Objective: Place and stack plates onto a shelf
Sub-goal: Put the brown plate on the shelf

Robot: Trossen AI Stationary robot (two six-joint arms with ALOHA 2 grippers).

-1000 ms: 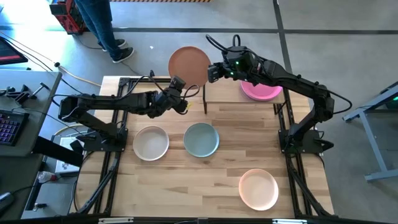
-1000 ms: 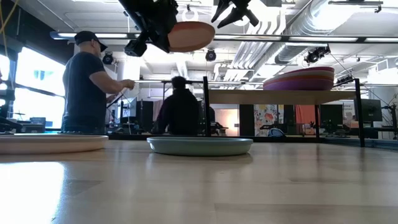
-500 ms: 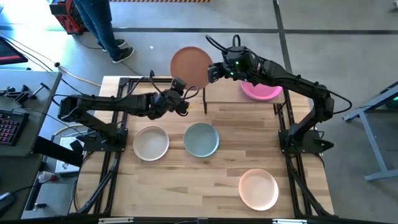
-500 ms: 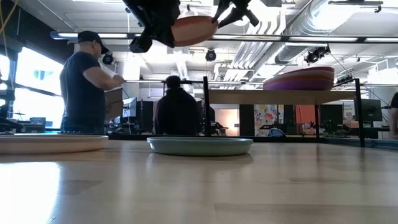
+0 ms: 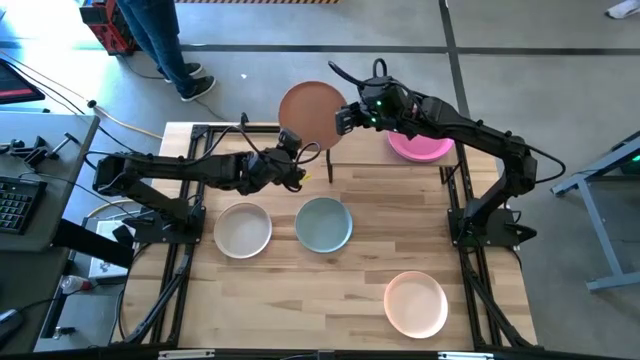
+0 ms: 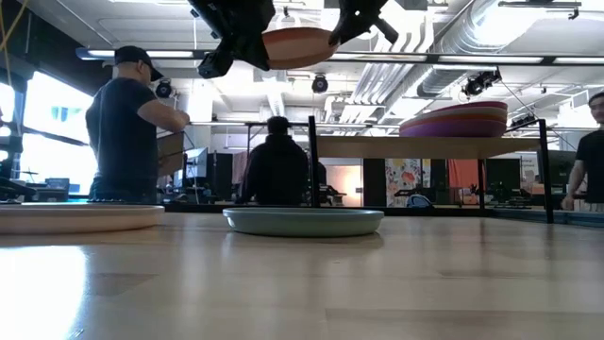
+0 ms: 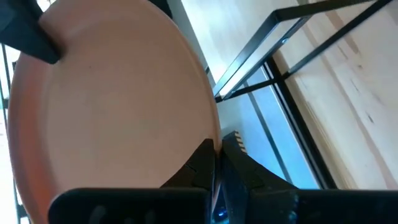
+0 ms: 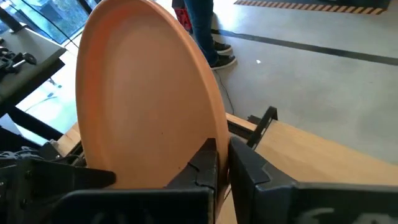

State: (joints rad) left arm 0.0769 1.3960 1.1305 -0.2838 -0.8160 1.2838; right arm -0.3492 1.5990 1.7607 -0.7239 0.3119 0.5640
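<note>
orange plate (image 5: 311,112): round, matte, shallow rim, held in the air, both jaws pinching opposite edges
left gripper (image 5: 291,143): clamped on plate rim
right gripper (image 5: 343,117): clamped on plate rim
shelf (image 6: 429,146): low and high views show the plate stack (image 6: 454,121)

A rust-orange plate (image 5: 312,112) hangs tilted above the table's far edge. Magenta plates (image 5: 420,146) sit stacked on the shelf (image 6: 429,146); cream (image 5: 243,229), grey-teal (image 5: 323,223) and pale pink (image 5: 416,303) plates lie on the table.

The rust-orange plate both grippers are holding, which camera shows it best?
The right wrist view: the rust-orange plate fills the frame, its rim pinched by the right gripper. The left wrist view shows its face, the left gripper on its rim. The high view shows it small; the low view, edge-on.
</note>
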